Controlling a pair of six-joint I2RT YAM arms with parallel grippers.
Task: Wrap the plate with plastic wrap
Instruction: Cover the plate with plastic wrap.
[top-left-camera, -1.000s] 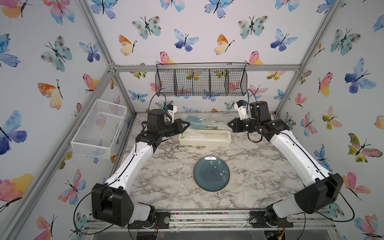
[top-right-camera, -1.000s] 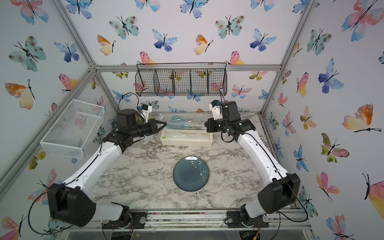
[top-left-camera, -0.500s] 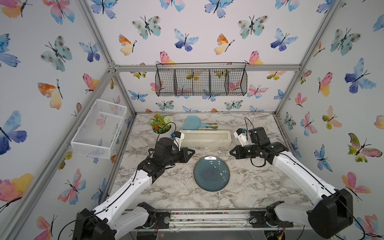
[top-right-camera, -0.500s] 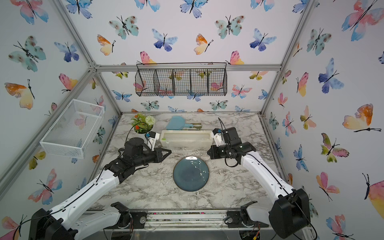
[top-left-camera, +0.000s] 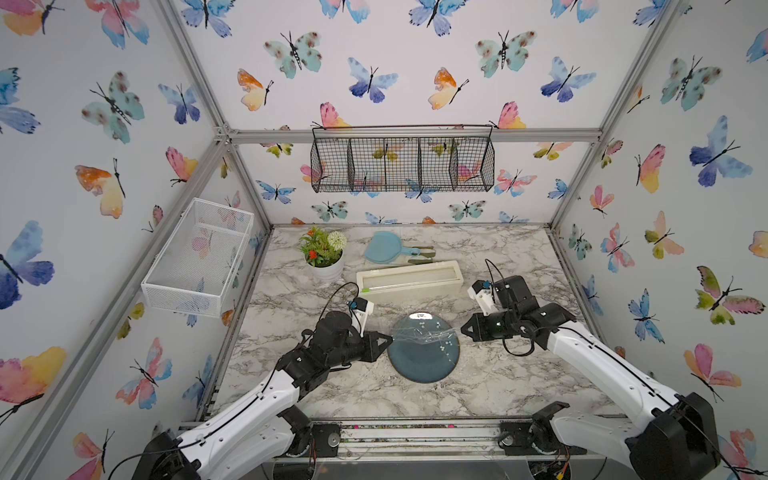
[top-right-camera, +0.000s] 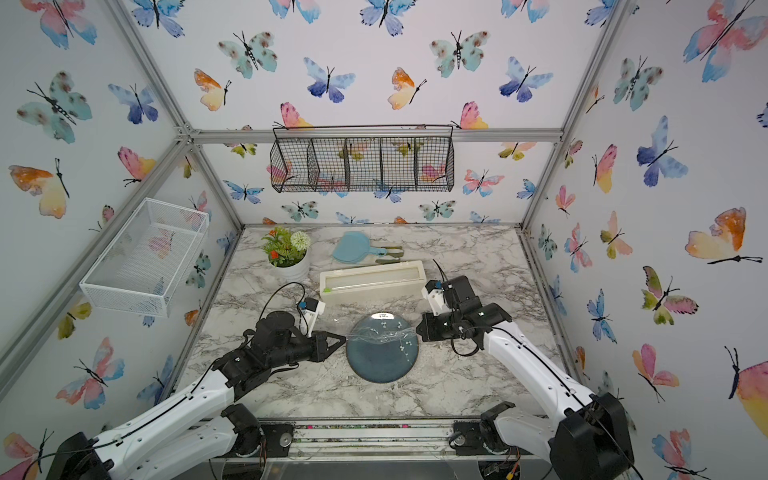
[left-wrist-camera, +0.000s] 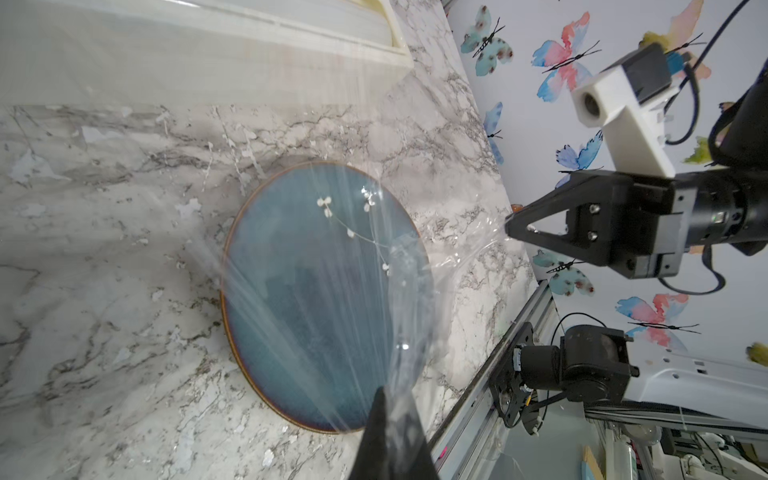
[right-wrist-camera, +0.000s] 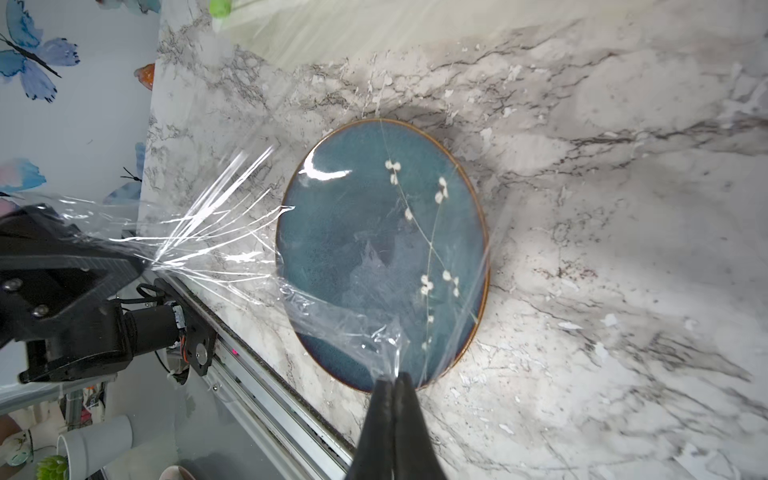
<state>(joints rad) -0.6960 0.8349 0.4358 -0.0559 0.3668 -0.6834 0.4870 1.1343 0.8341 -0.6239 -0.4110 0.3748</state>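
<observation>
Plastic wrap (top-left-camera: 424, 335) newly over plate (top-left-camera: 424, 362)

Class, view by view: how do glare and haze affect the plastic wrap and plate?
Right wrist view: white glare streaks on the plastic wrap and a bright highlight on the plate. Left wrist view: the wrap reads as pale streaks that haze the plate and the dispenser box. In both top views: the wrap shows only as thin glints.
</observation>
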